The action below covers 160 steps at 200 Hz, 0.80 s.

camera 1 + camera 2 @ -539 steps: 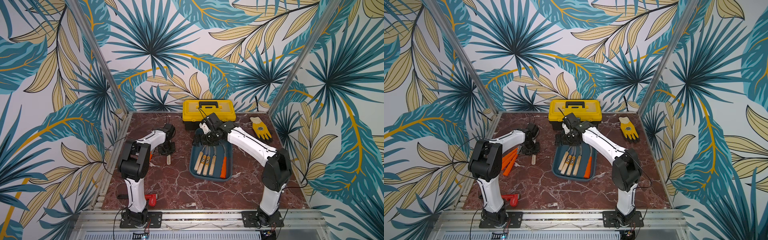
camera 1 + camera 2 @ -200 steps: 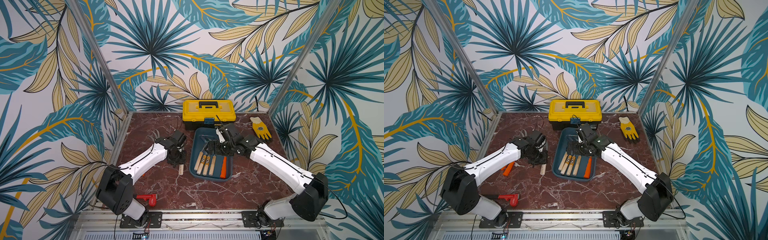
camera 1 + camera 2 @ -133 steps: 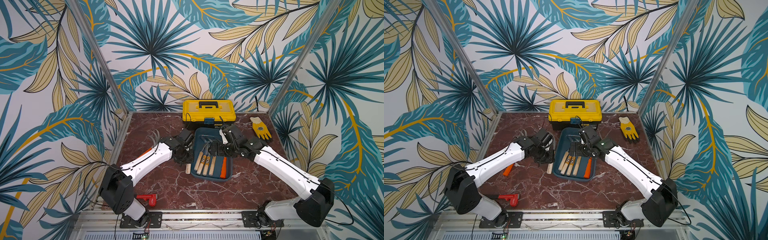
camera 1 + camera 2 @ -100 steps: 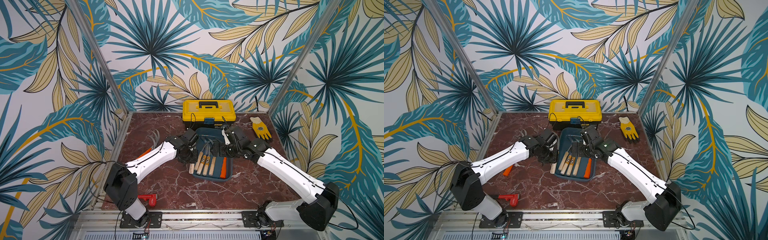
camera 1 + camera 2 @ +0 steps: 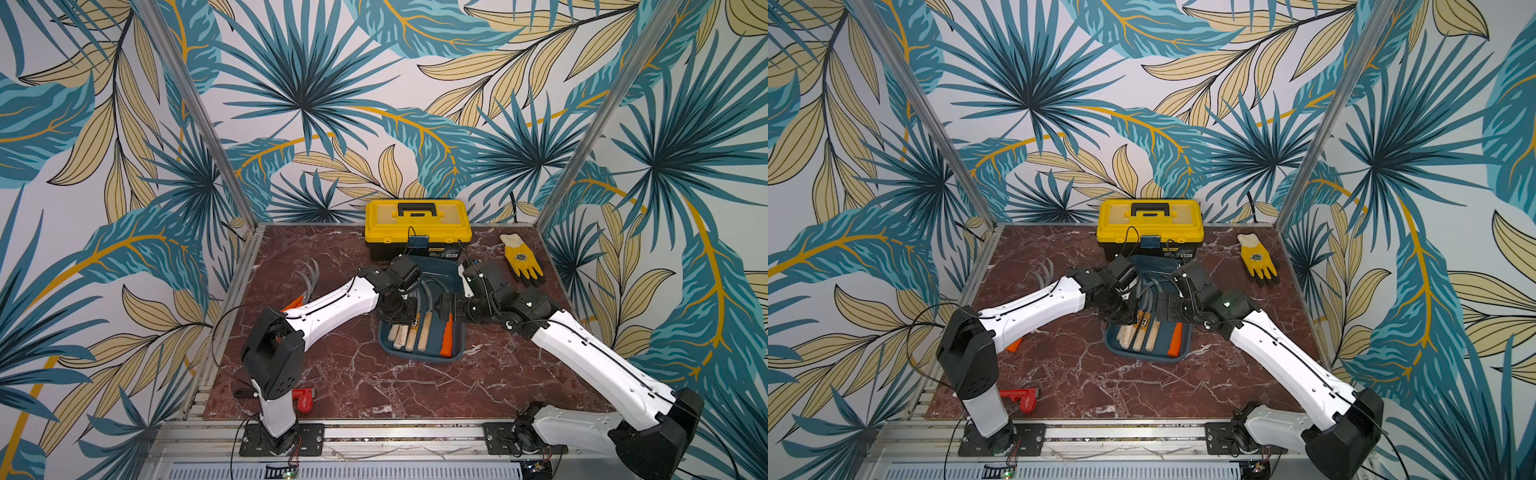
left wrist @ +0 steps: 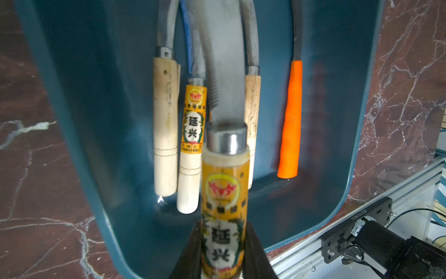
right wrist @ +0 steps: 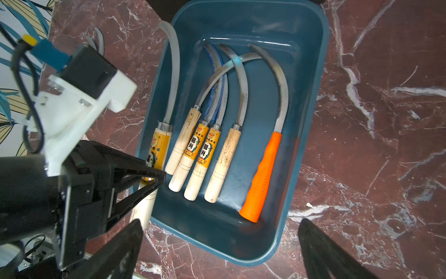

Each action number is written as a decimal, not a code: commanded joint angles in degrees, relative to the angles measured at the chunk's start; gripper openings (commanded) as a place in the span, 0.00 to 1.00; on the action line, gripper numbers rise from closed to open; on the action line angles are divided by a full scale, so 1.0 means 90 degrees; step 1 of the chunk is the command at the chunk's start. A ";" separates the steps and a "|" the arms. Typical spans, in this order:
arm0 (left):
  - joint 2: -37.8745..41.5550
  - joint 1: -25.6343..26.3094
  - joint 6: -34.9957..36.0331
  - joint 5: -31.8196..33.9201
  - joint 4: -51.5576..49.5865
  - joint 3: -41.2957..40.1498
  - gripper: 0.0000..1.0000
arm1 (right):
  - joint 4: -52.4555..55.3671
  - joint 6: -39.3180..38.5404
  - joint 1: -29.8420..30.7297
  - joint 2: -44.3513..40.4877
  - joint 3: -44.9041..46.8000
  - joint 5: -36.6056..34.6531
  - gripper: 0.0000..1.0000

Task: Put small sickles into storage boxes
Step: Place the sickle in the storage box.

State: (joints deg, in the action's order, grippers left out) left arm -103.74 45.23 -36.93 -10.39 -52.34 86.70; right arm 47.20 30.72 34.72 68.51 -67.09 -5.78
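Note:
The dark teal storage box [image 5: 419,358] [image 5: 1144,356] lies mid-table and holds several small sickles: wooden-handled ones [image 7: 190,149] side by side and an orange-handled one [image 7: 264,169]. My left gripper [image 5: 397,313] [image 6: 222,229] is shut on the labelled handle of another sickle [image 6: 224,193] [image 7: 158,142]. That sickle hangs along the box's left rim, its butt end outside the near corner. My right gripper [image 7: 220,224] [image 5: 446,305] is open above the box's near end with nothing in it. More sickles [image 5: 307,276] lie on the table at the left.
A yellow-and-black toolbox [image 5: 417,224] stands against the back wall just behind the box. A yellow work glove [image 5: 521,259] lies at the back right. A red clamp-like tool [image 5: 303,401] sits near the front left by the left arm's base.
My left arm has carried the labelled sickle rightward from the left of the table to the box's left rim. The right arm has drawn back from the box's far end toward the right.

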 commanded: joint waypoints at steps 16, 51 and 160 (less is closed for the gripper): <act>-0.0394 0.0120 0.0005 -0.0156 0.0017 0.0492 0.00 | 0.0339 -0.0190 -0.0152 -0.0290 0.0208 -0.0185 1.00; -0.0845 0.0150 0.0003 -0.0319 0.0023 0.0866 0.00 | 0.0462 -0.0263 -0.0399 -0.0512 0.0342 -0.0132 1.00; -0.2112 0.0216 -0.0016 -0.0793 0.0024 0.1835 0.00 | 0.0596 -0.0547 -0.0984 -0.0592 0.0473 0.0200 1.00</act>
State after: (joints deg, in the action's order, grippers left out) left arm -121.27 46.57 -36.95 -16.10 -52.27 100.68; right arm 51.16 27.22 26.65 63.22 -63.61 -5.13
